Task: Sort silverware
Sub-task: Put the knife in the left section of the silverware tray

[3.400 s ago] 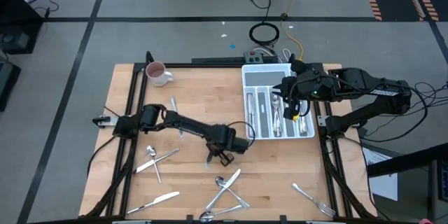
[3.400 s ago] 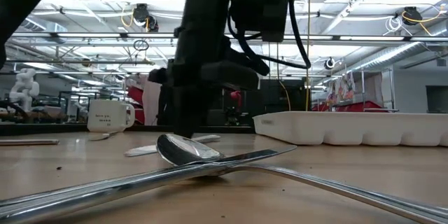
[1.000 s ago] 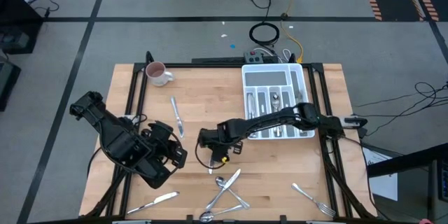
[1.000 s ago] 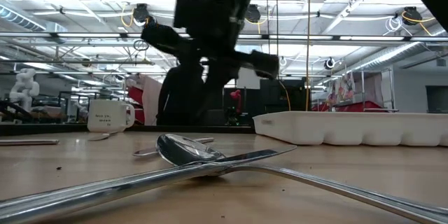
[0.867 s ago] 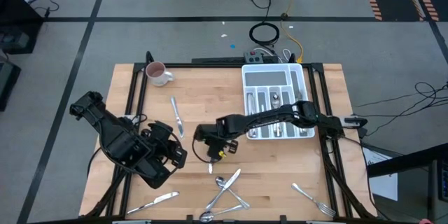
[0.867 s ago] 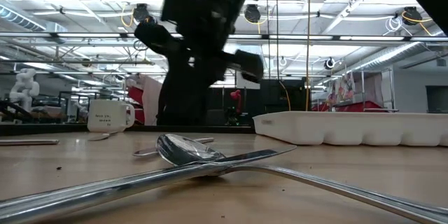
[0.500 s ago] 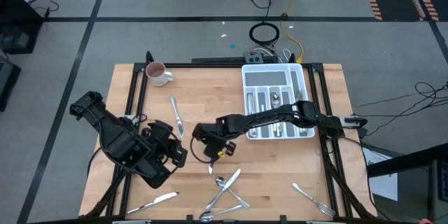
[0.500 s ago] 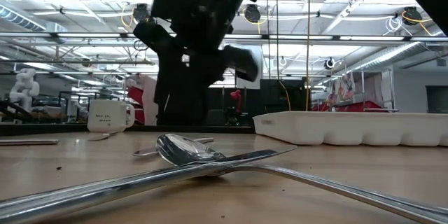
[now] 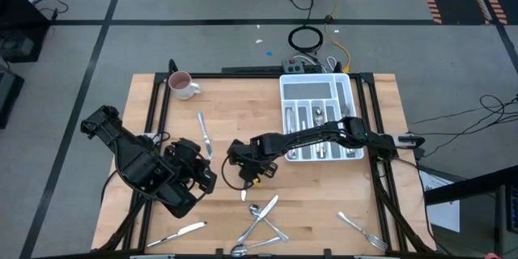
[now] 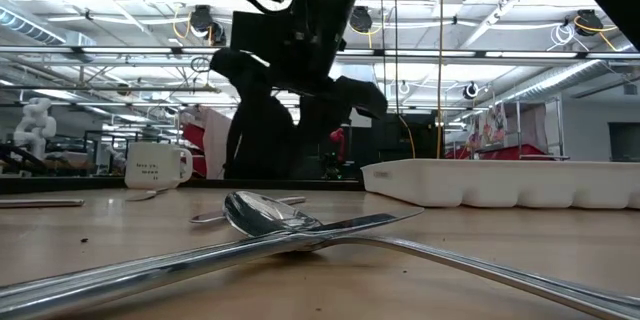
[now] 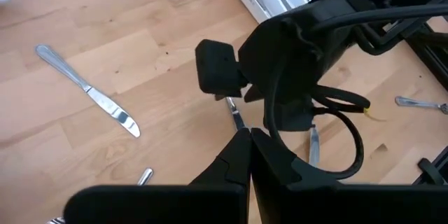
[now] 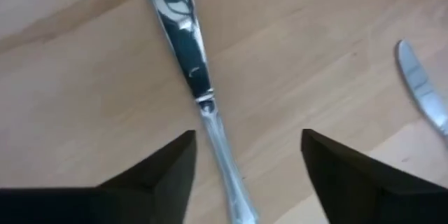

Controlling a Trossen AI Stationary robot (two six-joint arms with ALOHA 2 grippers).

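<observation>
1. My right gripper hangs over mid-table, fingers spread wide and empty. In the right wrist view a table knife lies flat on the wood, its handle running between the two fingers.
2. My left gripper waits at the table's left side, clenched on nothing I can see.
3. Step in hand, as I read it: lining up for a pick on that knife. No contact shows yet.
4. Rest of the silverware: some pieces sit in the white cutlery tray; another knife lies near the mug; a crossed heap lies by the near edge, a fork well to its right.
5. Next move, I judge: descend straight, keep the handle centred, close low on the wood, then carry it to the tray's knife slot.
</observation>
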